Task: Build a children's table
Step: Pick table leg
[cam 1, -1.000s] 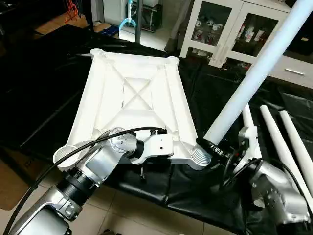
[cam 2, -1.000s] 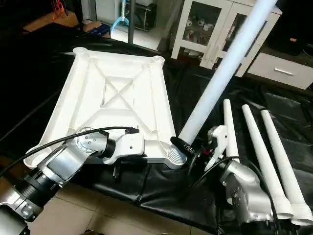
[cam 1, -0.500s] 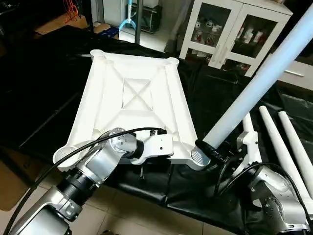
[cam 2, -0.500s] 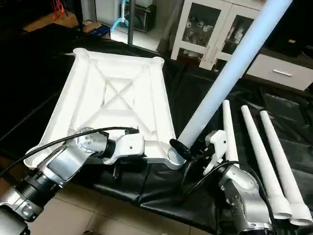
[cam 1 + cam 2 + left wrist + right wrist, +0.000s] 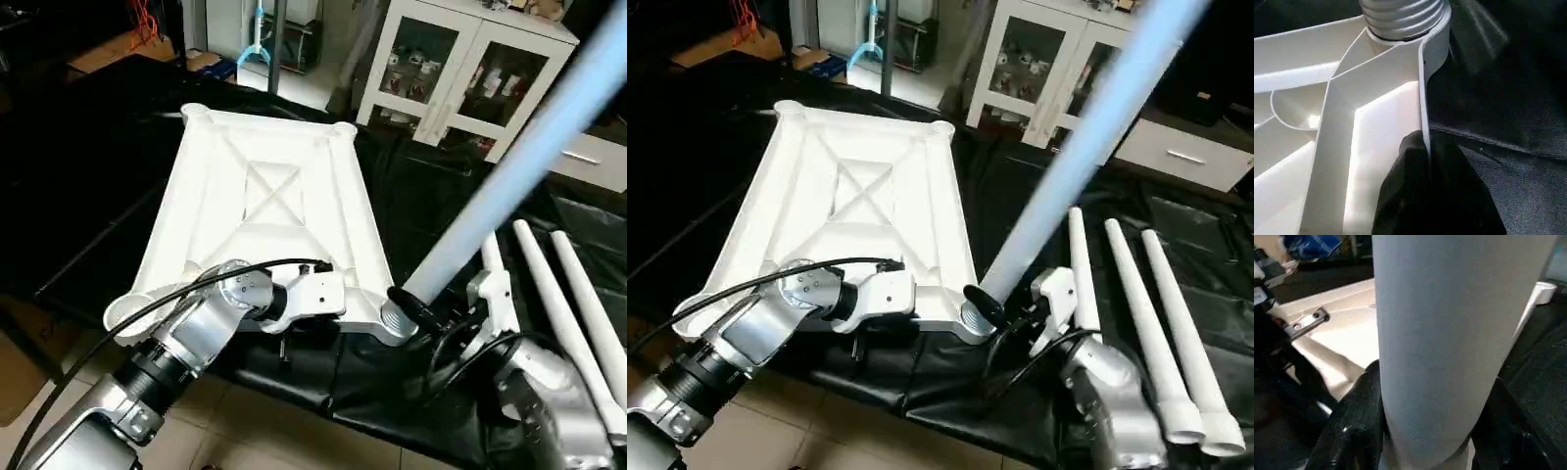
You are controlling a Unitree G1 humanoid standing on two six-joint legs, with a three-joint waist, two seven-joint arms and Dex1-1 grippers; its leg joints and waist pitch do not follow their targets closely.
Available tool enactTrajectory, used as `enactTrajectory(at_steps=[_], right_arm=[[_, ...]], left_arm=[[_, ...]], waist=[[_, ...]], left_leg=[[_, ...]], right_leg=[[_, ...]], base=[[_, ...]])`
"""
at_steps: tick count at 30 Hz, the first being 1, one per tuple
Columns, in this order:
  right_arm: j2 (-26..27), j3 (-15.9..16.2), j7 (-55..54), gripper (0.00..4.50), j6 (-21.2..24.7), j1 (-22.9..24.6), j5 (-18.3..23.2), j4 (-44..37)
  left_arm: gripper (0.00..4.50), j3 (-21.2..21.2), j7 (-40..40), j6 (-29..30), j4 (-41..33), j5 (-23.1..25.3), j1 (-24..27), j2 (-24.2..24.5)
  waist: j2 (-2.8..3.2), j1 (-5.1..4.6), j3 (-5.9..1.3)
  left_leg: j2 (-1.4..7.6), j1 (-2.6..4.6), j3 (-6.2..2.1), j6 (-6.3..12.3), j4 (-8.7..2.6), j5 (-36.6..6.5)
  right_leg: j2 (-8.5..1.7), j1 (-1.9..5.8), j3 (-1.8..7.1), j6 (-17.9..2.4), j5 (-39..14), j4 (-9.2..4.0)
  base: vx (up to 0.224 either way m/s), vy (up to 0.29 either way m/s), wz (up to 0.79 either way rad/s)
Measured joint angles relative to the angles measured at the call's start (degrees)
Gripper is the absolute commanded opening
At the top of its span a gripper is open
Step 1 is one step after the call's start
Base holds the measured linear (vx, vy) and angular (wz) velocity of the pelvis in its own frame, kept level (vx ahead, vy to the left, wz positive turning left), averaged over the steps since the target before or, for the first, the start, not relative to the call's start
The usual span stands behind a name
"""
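Black-covered surface point(image 5: 88, 186) bears tabletop point(image 5: 265, 206), three legs point(image 5: 1136, 313).

This is looking like a lived-in room pressed into service as a robot test space, part home and part lab; a white cabinet point(image 5: 460, 73) with glass doors is standing at about one o'clock, small ornaments sitting on its shelves, and a white drawer unit point(image 5: 1176, 157) is adjoining it at two o'clock; a black cloth point(image 5: 88, 176) is covering the table, creasing and hanging over its near edge; pale floor tiles point(image 5: 265, 421) are showing at six o'clock; a blue-handled cleaning tool point(image 5: 257, 34) is leaning at twelve o'clock, with orange cables point(image 5: 145, 15) hanging at eleven o'clock.
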Motion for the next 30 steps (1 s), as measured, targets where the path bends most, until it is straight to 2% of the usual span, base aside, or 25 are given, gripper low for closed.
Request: enactTrajectory(at_steps=[9,15,17,19,24,30], right_arm=[[0.9,0.1,-0.8,1.87,-3.4,1.6,-0.2,0.5],[0.8,0.4,-0.8,1.87,-3.2,0.8,-0.7,1.1],[0.2,0.9,-0.8,1.87,-0.2,-0.8,-0.4,1.2],[0.0,0.9,-0.7,1.87,1.1,-1.3,-0.1,1.1],[-2.0,0.2,1.4,1.87,8.8,-4.0,3.4,1.7],[-4.2,0.1,4.4,1.86,10.7,-4.4,4.2,1.8]], left_arm=[[0.0,0.0,0.2,0.1,0.1,0.0,0.0,0.0],[0.0,0.0,0.1,0.1,0.1,0.0,0.0,0.2],[0.0,0.2,0.1,0.1,0.2,0.0,0.0,0.6],[0.0,0.2,0.3,0.1,0.4,0.0,0.0,0.7],[0.0,0.4,0.4,0.0,0.4,0.0,0.0,0.8],[0.0,0.3,-0.4,0.0,0.1,-0.3,0.0,0.7]], waist=[[0.05,-0.14,0.04],[0.01,-0.46,0.01],[0.02,-0.95,0.02],[0.0,-1.08,0.01],[0.19,-1.23,0.12],[0.01,-1.05,-0.02]], left_leg=[[0.0,-0.01,0.0,0.0,0.0,0.0],[0.0,-0.02,0.0,0.0,0.0,0.0],[0.0,-0.02,-0.03,0.0,-0.01,0.0],[0.0,-0.03,-0.05,0.0,0.0,0.0],[-0.01,-0.08,-0.18,0.01,-0.01,0.0],[-0.02,-0.1,-0.15,0.01,-0.04,0.0]], right_leg=[[0.0,-0.01,0.0,0.0,0.0,-0.05],[0.0,0.0,0.0,0.0,0.0,-0.09],[0.0,0.0,-0.01,0.0,0.0,-0.16],[0.0,0.0,-0.03,0.0,0.0,-0.22],[0.01,0.02,-0.1,0.0,0.0,-0.64],[0.01,0.06,-0.08,-0.1,0.1,-0.69]], base=[[0.0,0.0,0.0],[0.0,0.0,0.0],[0.0,0.0,0.0],[0.0,0.0,0.0],[0.0,0.0,0.0],[0.0,0.0,0.0]])
